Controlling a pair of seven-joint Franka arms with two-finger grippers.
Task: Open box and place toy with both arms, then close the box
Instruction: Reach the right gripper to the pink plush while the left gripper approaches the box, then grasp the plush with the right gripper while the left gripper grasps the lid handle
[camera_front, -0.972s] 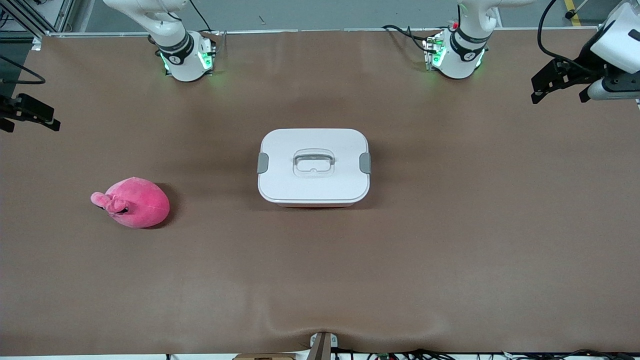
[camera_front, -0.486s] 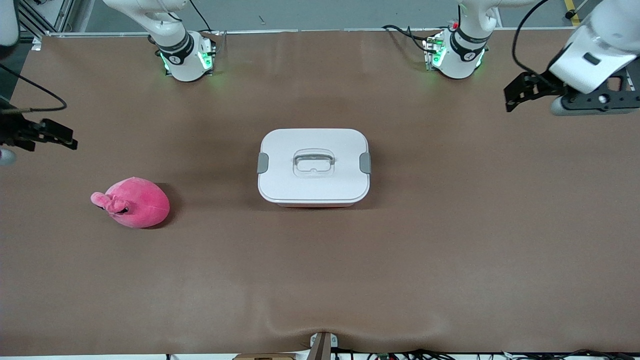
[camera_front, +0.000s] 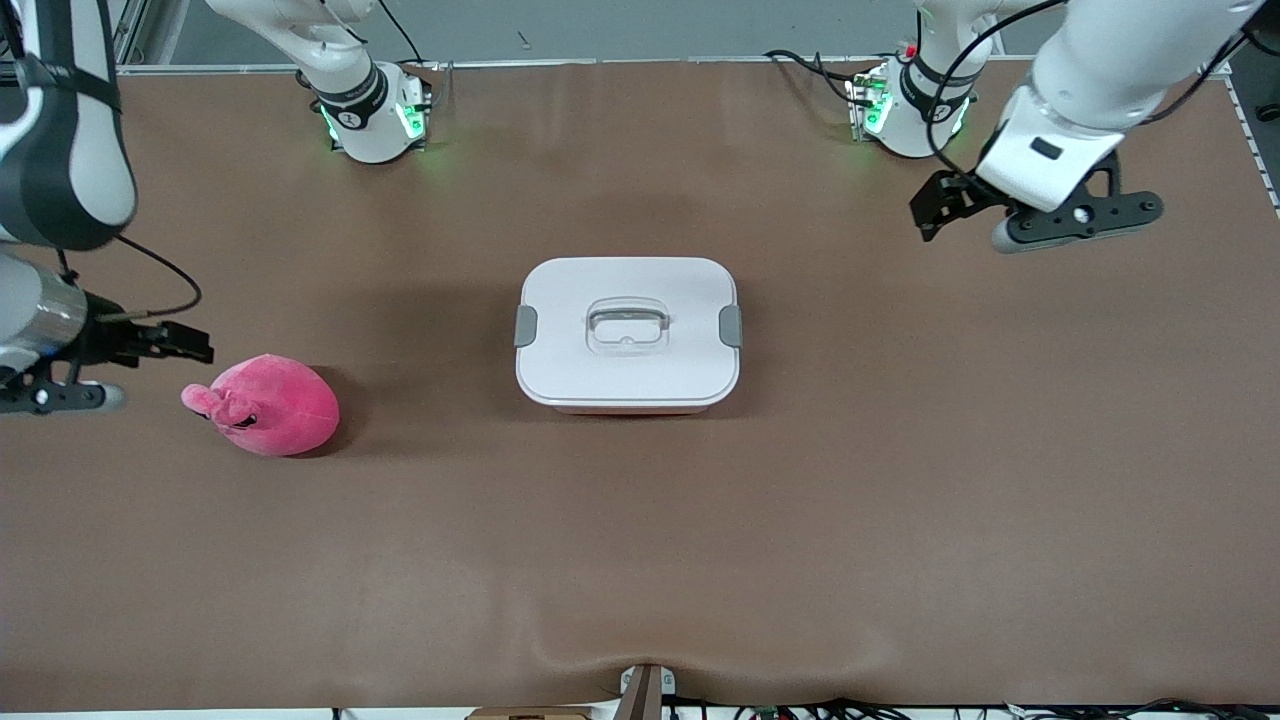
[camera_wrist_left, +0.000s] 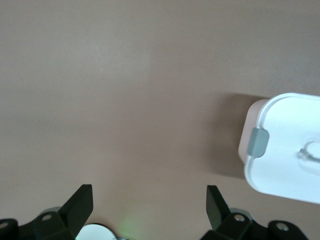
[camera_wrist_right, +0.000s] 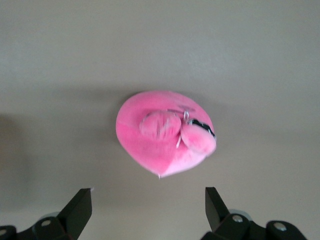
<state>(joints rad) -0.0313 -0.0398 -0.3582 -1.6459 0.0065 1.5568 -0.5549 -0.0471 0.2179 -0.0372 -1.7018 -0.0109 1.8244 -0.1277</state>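
A brown table (camera_front: 900, 500) under even light, grey floor (camera_front: 640, 30) past its edge.

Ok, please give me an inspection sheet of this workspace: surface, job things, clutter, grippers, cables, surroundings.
Surface: brown table cover, slightly buckled at the edge nearest the front camera.
Box: pale pink tub at the table's middle, white lid on, both grey clips in place.
Toy: pink plush lying toward the right arm's end.
Clutter: nothing seen.
Left gripper: open, over bare table near the left arm's end, empty.
Right gripper: open, empty, still high above the table.
Cables: black cables by the left arm's base.
Surroundings: grey floor past the table.
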